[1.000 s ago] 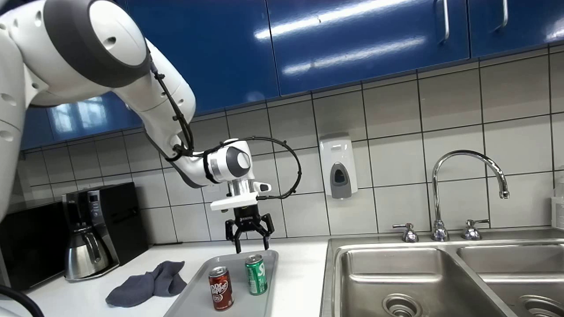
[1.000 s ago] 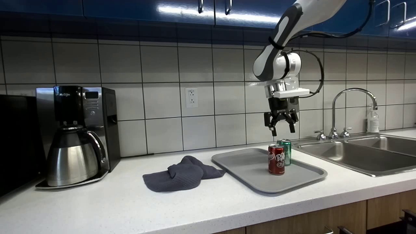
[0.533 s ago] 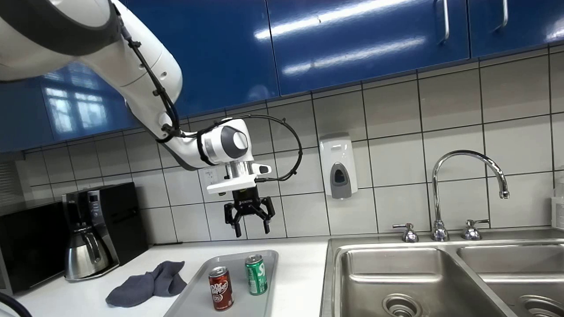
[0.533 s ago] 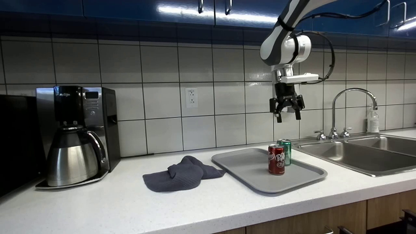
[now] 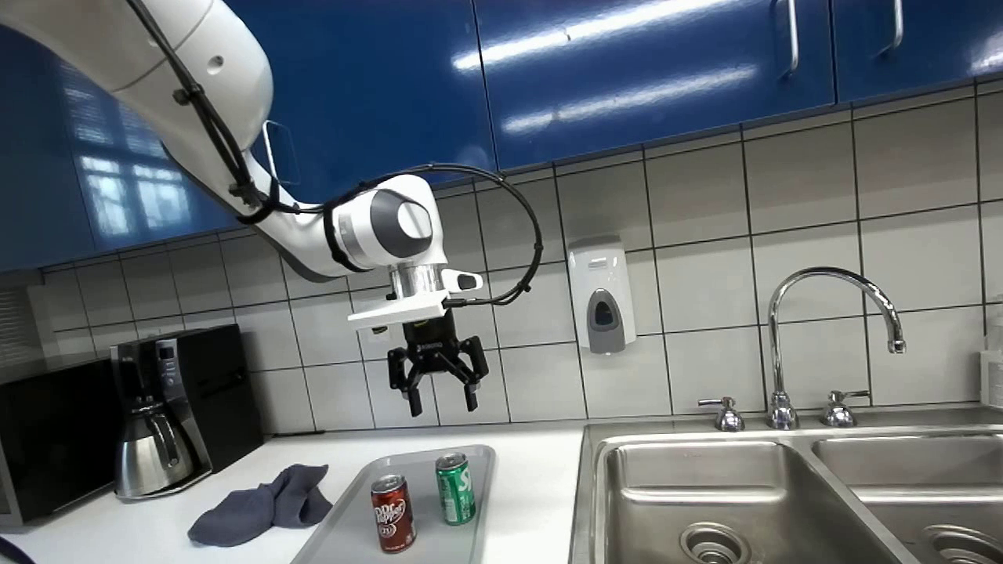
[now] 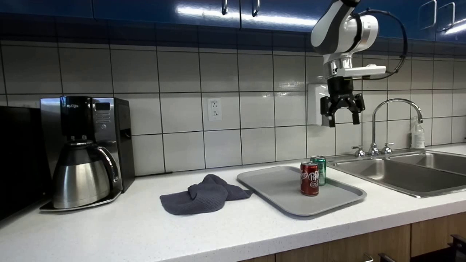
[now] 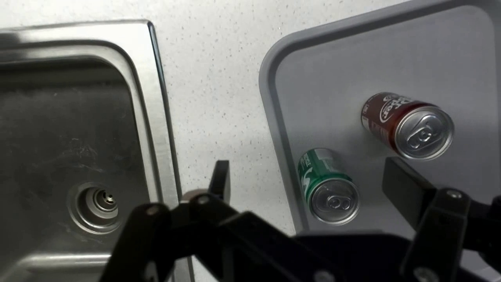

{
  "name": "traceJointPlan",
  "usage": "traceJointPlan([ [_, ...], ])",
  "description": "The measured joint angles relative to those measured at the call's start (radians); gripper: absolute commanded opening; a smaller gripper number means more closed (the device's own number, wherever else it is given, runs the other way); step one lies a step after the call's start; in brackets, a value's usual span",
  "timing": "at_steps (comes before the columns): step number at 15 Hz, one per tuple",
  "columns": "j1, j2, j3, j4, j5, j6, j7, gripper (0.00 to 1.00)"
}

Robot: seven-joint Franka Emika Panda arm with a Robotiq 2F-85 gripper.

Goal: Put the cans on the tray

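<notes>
Red and metallic, an upright cylindrical Dr Pepper can [image 5: 392, 515] stands on the grey rectangular tray [image 5: 443, 546] in an exterior view, near an upright green cylindrical can [image 5: 455, 489], a gap between them. Higher than both, and apart from them, hangs the black two-fingered gripper [image 5: 443, 402], its fingers [image 5: 471, 398] spread wide and holding nothing. A crumpled dark grey cloth [image 5: 262, 507] lies beside the tray; on the tray's other side is a stainless-steel double sink [image 5: 589, 501]. The tray's near end is cut off, as is the upper part of the white arm [image 5: 235, 94].

In an exterior view, the whole tray [image 6: 276, 193] shows, but the Dr Pepper can [image 6: 309, 179] stands partly in front of the green can [image 6: 322, 171]. A black and steel coffee maker [image 6: 87, 151] stands beyond the cloth; next to it, a black boxy shape [image 6: 22, 156] is cut off at the edge.

In the wrist view, the green can [image 7: 328, 186] shows between the fingers [image 7: 409, 192], the Dr Pepper can [image 7: 407, 125] near one of them. The gripper's black linkage hides parts of the tray, the sink and the speckled white countertop [image 7: 219, 98].
</notes>
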Motion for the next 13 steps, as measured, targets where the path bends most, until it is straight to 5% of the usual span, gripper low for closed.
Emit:
traceJointPlan([
  [13, -0.018, -0.368, -0.007, -0.236, -0.005, -0.17, 0.002, 1.0],
])
